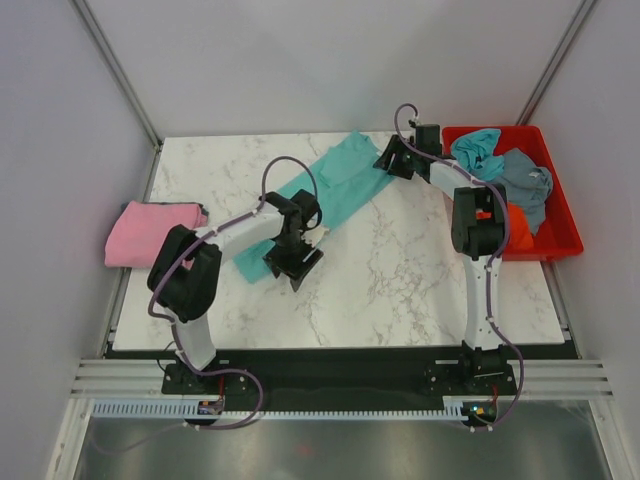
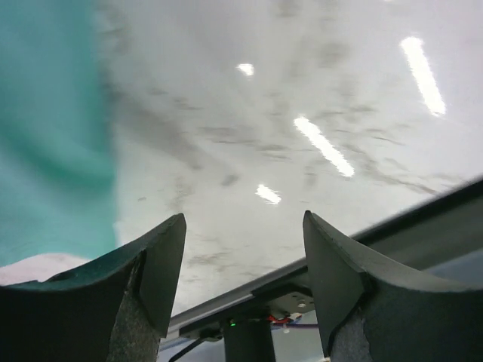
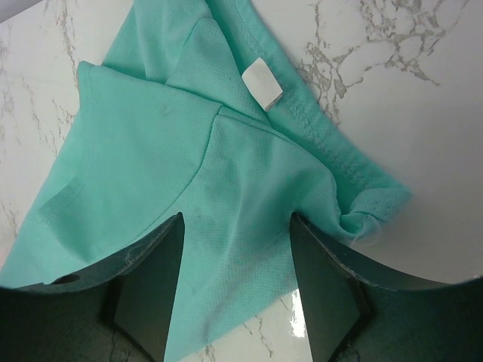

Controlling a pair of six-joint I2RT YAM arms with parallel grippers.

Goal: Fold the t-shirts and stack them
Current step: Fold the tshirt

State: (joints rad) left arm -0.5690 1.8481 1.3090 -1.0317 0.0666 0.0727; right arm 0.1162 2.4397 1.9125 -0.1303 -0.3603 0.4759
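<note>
A teal-green t-shirt (image 1: 335,190) lies folded lengthwise in a diagonal strip across the marble table; it also shows in the right wrist view (image 3: 189,158) and the left wrist view (image 2: 45,136). My left gripper (image 1: 295,265) is open and empty at the strip's near end. My right gripper (image 1: 385,160) is open over the shirt's collar end, with the white label (image 3: 262,84) just ahead. A folded pink t-shirt (image 1: 150,232) lies at the table's left edge. Light blue (image 1: 478,150), grey-blue (image 1: 527,185) and orange (image 1: 517,228) shirts lie crumpled in the tray.
A red plastic tray (image 1: 560,205) stands at the right back of the table. White walls and metal posts enclose the table. The table's near edge and rail (image 2: 332,256) show in the left wrist view.
</note>
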